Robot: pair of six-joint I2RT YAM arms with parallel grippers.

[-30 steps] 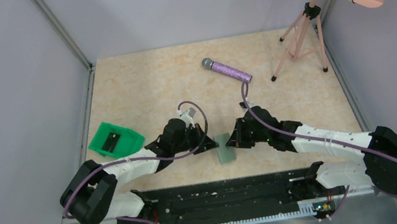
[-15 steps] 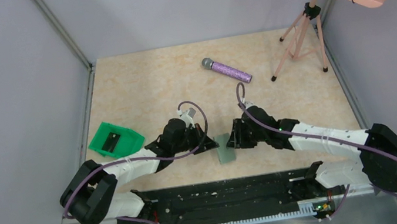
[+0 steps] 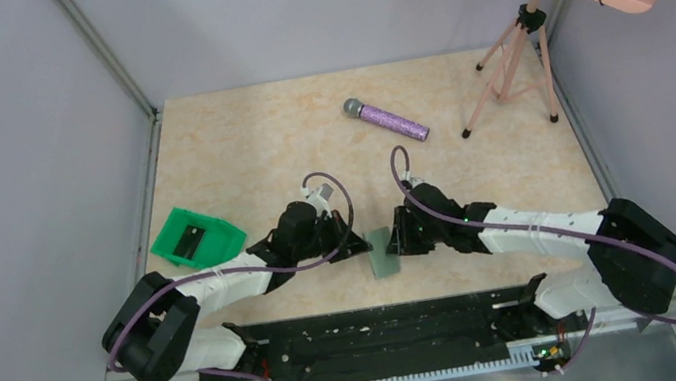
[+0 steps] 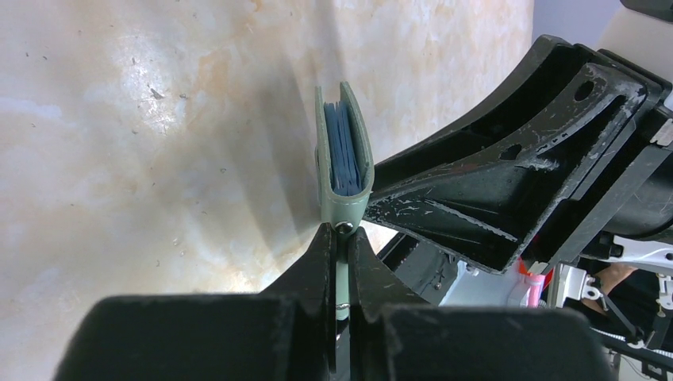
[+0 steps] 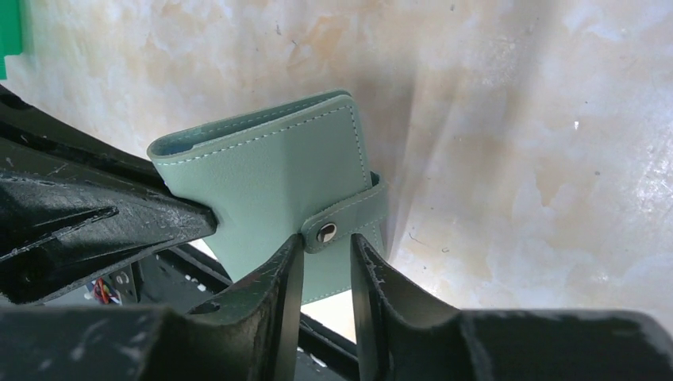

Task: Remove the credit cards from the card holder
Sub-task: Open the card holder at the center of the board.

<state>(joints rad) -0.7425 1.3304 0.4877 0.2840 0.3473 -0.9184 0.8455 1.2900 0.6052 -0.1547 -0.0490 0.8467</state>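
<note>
Card holder [image 3: 382, 255] stands on edge between the two arms, front-middle of the surface [image 3: 256, 142]. Can't tell if its lower edge touches down. It's closed, strap [image 5: 353, 213] snapped.

Left jaws: clamped shut on the holder's edge, thin green leather pinched between them. Right jaws: part-open, one finger either side of the snap stud [image 5: 325, 232], nothing gripped that I can see.

Step in hand, my read: pop the strap so the holder can open.
- Close the right jaws on the strap tab only, not on the cover under it.
- Peel the tab away from the stud; don't drag the whole holder.
- The left grip has to hold as the anchor. It's a thin pinch, so a hard tug could twist the holder out.

View differences:
- Left wrist sees it edge-on: credit cards [image 4: 345, 147] are a dark blue stack between the covers, all inside. The snap itself shows only edge-on.
- Right wrist sees the outer face, strap and stud, with the left finger on the far edge, but no cards.
- Top view gives only a grey-green sliver between the arms, with no snap or cards visible.
</note>
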